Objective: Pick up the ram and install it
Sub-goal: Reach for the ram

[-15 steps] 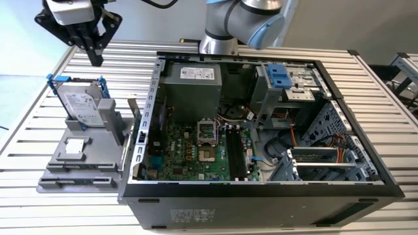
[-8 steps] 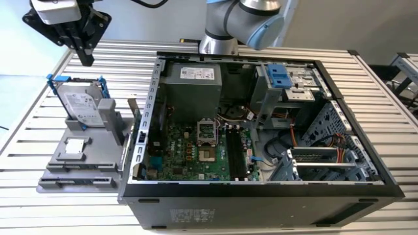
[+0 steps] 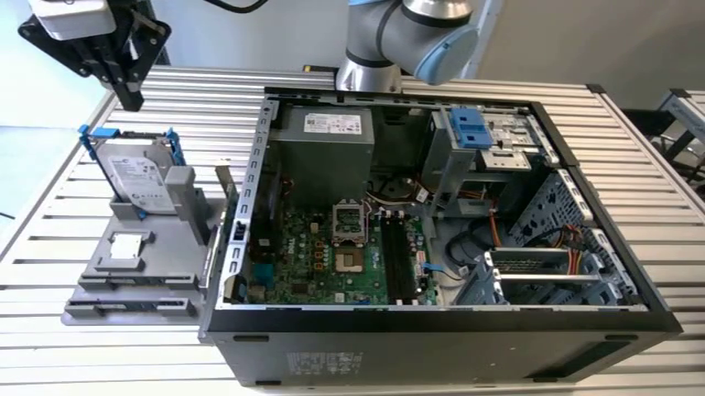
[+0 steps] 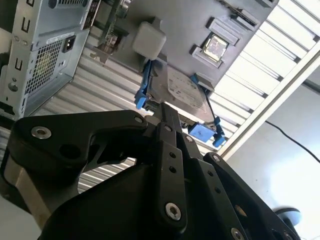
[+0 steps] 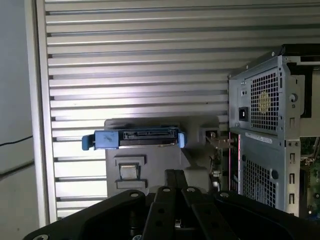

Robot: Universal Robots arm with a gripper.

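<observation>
Untouched on edge in the gray holder [image 3: 94, 305], just beside the open computer case [image 3: 441, 346] — the ram [image 3: 224, 191].
Long axis set roughly square to the case's side wall, thin edge up; exact tilt hard to tell. Further back in the exterior view, a hard drive [image 3: 138, 177] upright in its blue frame, a small square chip [image 3: 128, 243] near it. High above, well apart from the ram — the gripper [image 3: 130, 101], fingers pressed together on nothing, over the slatted table [image 3: 111, 363].
</observation>
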